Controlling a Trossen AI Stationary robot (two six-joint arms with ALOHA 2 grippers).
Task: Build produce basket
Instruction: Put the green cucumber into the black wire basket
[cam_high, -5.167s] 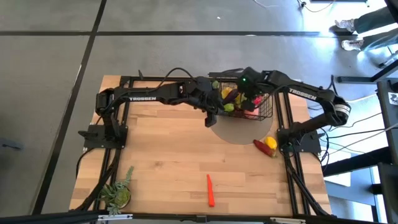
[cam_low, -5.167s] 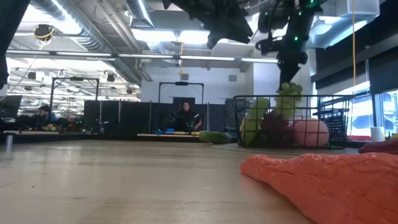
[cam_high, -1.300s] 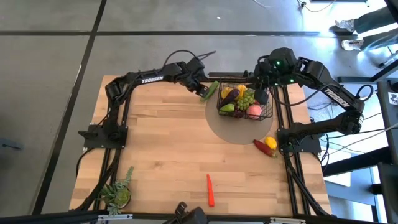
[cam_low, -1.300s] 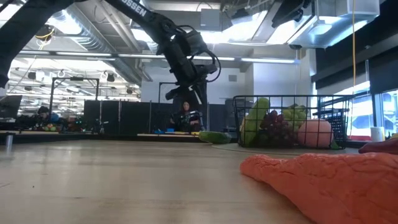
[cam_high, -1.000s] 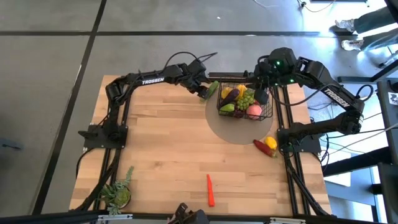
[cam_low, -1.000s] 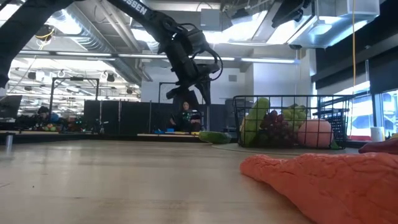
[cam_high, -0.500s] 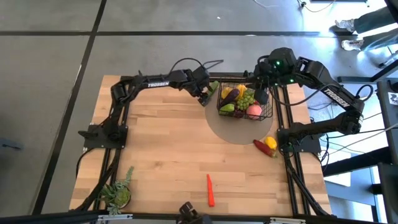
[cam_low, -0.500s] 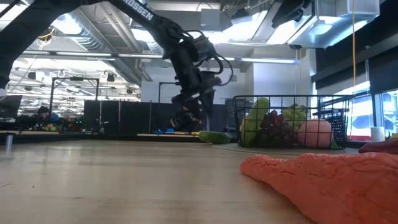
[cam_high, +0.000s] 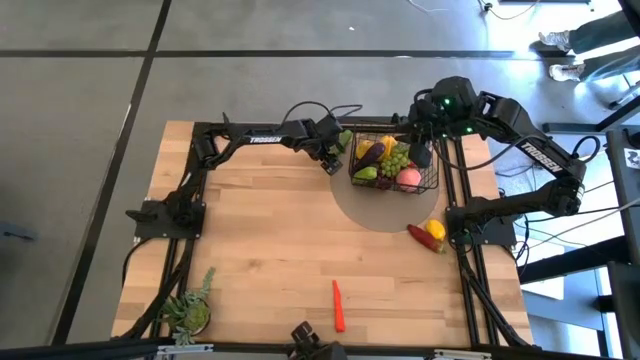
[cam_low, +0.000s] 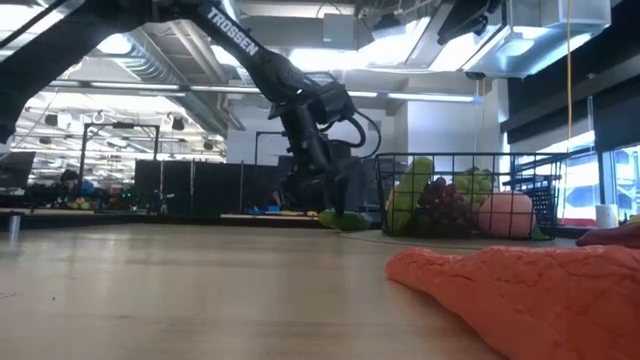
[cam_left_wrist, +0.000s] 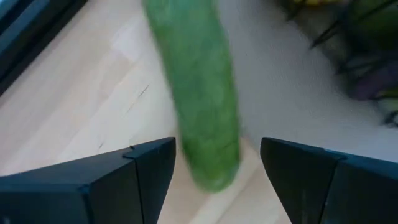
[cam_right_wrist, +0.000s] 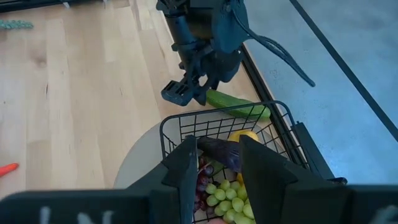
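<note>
Two arms are over the far side of the table (cam_high: 250, 250), and the action is on the left. The left gripper (cam_high: 334, 160) is down low beside the basket (cam_high: 432, 180), right at the cucumber (cam_left_wrist: 196, 93). The left wrist view shows it best: the fingers (cam_left_wrist: 146, 171) stand apart, one on each side of the cucumber's near end, with clear gaps, so nothing is gripped. The cucumber lies flat on the wood just outside the basket's left wall, at the edge of the round grey mat (cam_high: 365, 208) the basket sits on. From the low view, the left gripper (cam_low: 322, 195) hangs just above the cucumber (cam_low: 345, 220), with the basket (cam_low: 540, 190) right next to it.

Over to the right: the right gripper (cam_high: 420, 152) hovers above the basket's far right corner, its fingers (cam_right_wrist: 186, 165) partly apart and holding nothing. Below them, in the right wrist view, the basket (cam_right_wrist: 171, 127) holds an eggplant (cam_right_wrist: 217, 149), a lemon (cam_right_wrist: 244, 137) and green grapes (cam_right_wrist: 224, 190). That same view catches the left gripper (cam_right_wrist: 183, 93) just beyond the basket rim, over the cucumber (cam_right_wrist: 239, 106).

From above, the basket also shows a pink peach (cam_high: 408, 177). Still out on the table: a red pepper (cam_high: 420, 236) and a yellow pepper (cam_high: 436, 229) by the right arm's base, touching each other, and a carrot (cam_high: 338, 305) well apart near the front edge. A potted plant (cam_high: 190, 312) sits in the front left corner.
</note>
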